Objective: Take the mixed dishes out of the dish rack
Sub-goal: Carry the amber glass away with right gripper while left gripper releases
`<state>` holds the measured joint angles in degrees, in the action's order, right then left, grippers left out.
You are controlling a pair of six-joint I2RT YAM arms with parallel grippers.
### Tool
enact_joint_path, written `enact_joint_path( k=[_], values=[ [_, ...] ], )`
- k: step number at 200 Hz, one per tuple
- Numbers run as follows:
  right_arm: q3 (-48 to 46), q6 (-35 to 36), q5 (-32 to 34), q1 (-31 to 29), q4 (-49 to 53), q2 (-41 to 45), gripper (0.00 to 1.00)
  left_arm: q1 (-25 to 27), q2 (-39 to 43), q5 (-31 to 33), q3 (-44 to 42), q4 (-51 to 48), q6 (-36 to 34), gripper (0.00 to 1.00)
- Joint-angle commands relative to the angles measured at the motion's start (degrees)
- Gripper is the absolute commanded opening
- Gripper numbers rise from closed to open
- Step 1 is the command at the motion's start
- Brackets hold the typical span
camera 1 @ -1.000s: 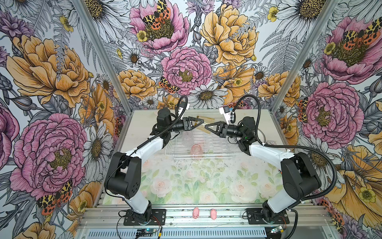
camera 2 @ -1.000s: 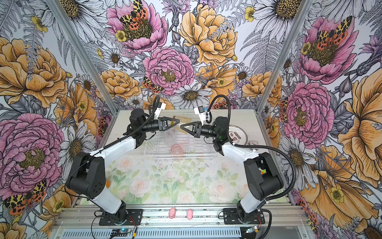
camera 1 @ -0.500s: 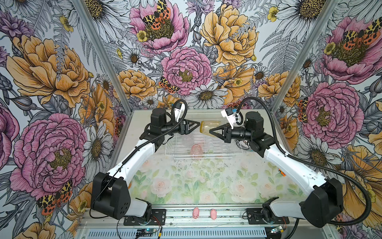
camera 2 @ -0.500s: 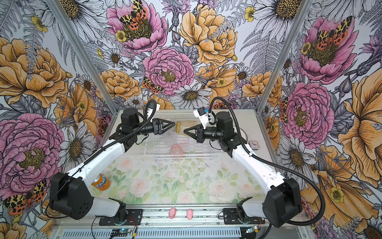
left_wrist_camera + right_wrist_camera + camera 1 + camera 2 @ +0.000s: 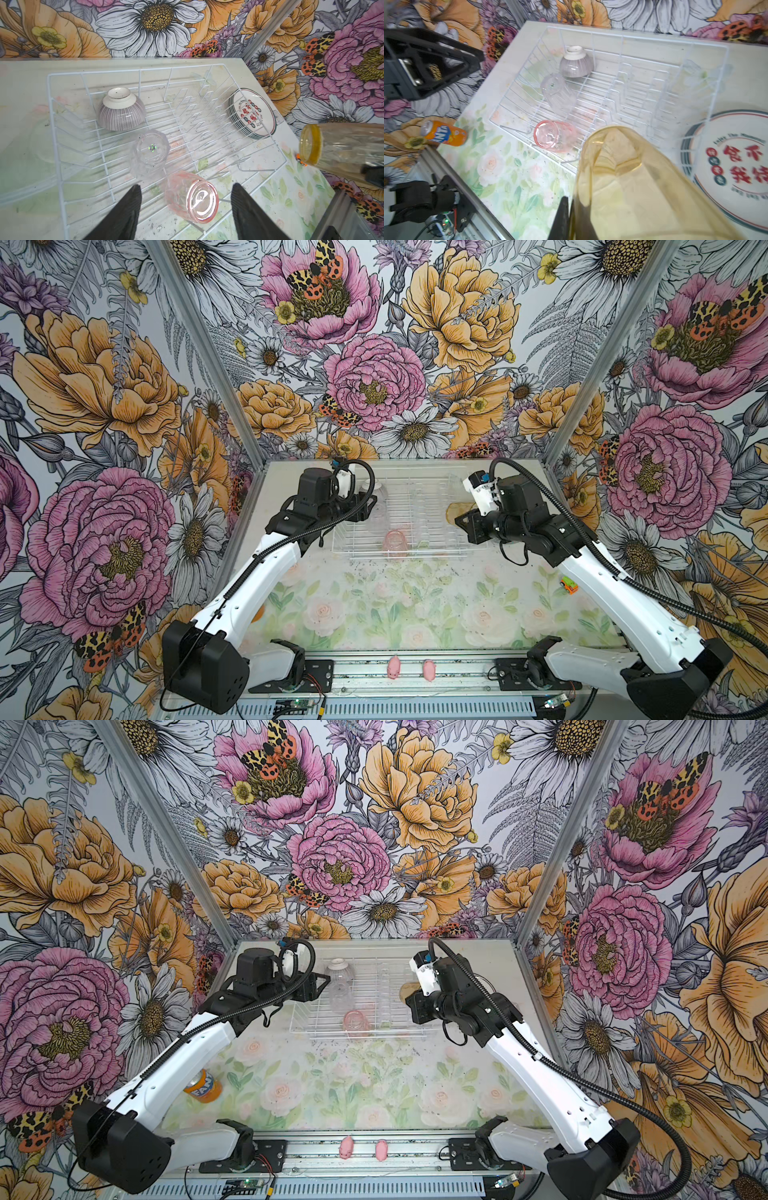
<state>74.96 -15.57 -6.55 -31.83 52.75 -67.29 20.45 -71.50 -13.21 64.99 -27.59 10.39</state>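
The right gripper point(image 5: 572, 212) is clamping the amber glass tumbler point(image 5: 633, 182) at the right end of the white wire dish rack point(image 5: 124, 70). The left gripper point(image 5: 185, 187) is hovering, jaws spread, over the rack's pink glass tumbler point(image 5: 191, 199), clear glass tumbler point(image 5: 149, 153) and upturned ribbed grey bowl point(image 5: 121, 112). Stacked dark-rimmed white plates point(image 5: 252, 116) are sitting just outside that end.

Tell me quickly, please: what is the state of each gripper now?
Left gripper: open, holding nothing.
Right gripper: closed on the amber tumbler.
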Motion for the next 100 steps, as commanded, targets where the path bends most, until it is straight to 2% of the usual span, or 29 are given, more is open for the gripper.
enact_joint_path(
  k=[1,39,76,100],
  values=[
    [2.7,-1.1,15.4,-4.0,15.5,-1.1,0.00,1.3,1.0,9.6,2.0,-5.3,-3.0,0.69],
    [-0.2,-3.3,9.5,-9.9,18.0,-2.3,0.00,2.4,0.1,10.5,2.2,-6.8,-3.1,0.69],
    [-7.1,-7.0,5.6,-15.7,17.2,-4.8,0.00,2.2,0.2,10.5,1.6,-6.7,-2.9,0.70],
    [-12.5,-8.0,5.1,-16.3,14.9,-6.5,0.00,2.1,-0.5,10.0,2.0,-6.7,-2.8,0.70]
  ],
)
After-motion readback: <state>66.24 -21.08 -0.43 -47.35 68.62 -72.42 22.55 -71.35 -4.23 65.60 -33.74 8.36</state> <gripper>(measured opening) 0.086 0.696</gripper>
